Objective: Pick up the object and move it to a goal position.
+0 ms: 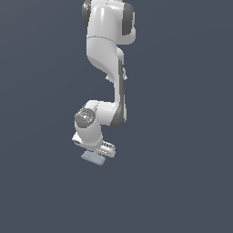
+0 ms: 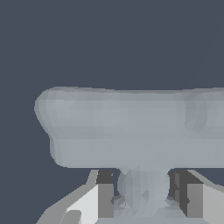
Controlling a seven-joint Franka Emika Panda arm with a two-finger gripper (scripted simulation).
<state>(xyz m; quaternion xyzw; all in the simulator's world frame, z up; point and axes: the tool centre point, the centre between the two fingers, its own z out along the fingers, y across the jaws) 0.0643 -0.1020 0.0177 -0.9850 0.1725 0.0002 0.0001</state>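
The object [image 1: 93,158], a small pale grey H-shaped piece, shows just under the arm's white hand in the exterior view. In the wrist view the object [image 2: 131,127] takes up the middle and lower part of the frame: one broad bar lies across it and the thin crossbar runs back between my fingers. My gripper [image 2: 142,197] straddles that crossbar, and the dark fingers [image 2: 105,194] press against its two sides with no clear gap. In the exterior view the gripper [image 1: 95,154] points down and its fingertips are mostly hidden by the hand. The object's second bar is hidden.
Only a plain dark blue-grey surface [image 1: 182,182] surrounds the arm in both views. No goal marker or other object shows.
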